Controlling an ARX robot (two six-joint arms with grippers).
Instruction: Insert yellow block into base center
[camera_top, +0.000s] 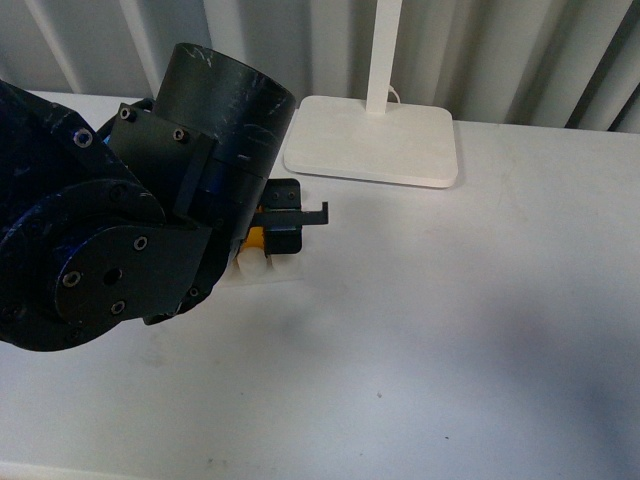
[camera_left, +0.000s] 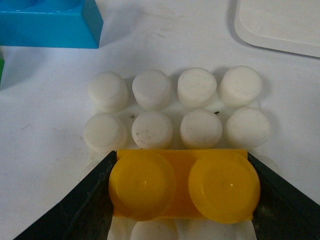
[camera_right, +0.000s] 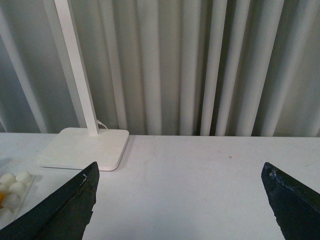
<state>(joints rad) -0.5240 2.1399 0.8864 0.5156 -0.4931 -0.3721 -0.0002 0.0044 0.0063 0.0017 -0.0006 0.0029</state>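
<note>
the left arm filled the left half of the front view, angled down at the table, the left gripper (camera_top: 284, 228) clenched on the yellow block (camera_left: 183, 186) over the base (camera_left: 197, 88) at centre-left. the right gripper (camera_right: 180, 210) was spread wide.

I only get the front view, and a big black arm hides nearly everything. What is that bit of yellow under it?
Observer: A yellow two-stud plastic brick, gripped at both ends by the left fingers.
Visitor: What's beneath it?
Observer: A flat white plastic plate of round studs. Two rows of four studs show bare beyond the brick.
Visitor: Anything else close by?
Observer: A blue plastic brick lies on the table just past one corner of the plate.
</note>
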